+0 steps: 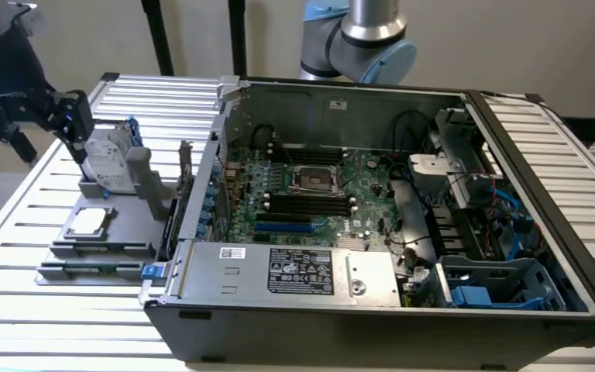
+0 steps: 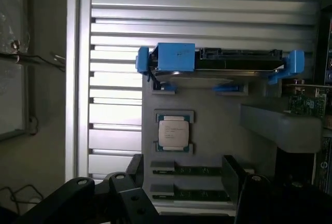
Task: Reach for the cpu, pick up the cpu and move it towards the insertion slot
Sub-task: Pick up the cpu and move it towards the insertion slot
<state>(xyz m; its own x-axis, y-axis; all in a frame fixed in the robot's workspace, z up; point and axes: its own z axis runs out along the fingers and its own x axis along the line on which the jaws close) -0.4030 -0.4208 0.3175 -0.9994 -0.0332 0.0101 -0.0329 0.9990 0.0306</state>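
Advise centring the spread, empty tool [image 2: 181,177] squarely over the cpu [image 2: 174,134] in its grey tray [image 2: 218,130], clear of the blue-bracketed hard drive [image 2: 238,63] nearby.

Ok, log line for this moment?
phase: reach | pincer: open, empty, clear of cpu | cpu: lying on grey tray | insertion slot: inside open case

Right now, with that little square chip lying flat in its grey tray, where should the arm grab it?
Likely from straight above, pinching two opposite edges of the chip. It lies flat, silvery face up, on the grey tray; raised holders flank two sides, while the other two look free.
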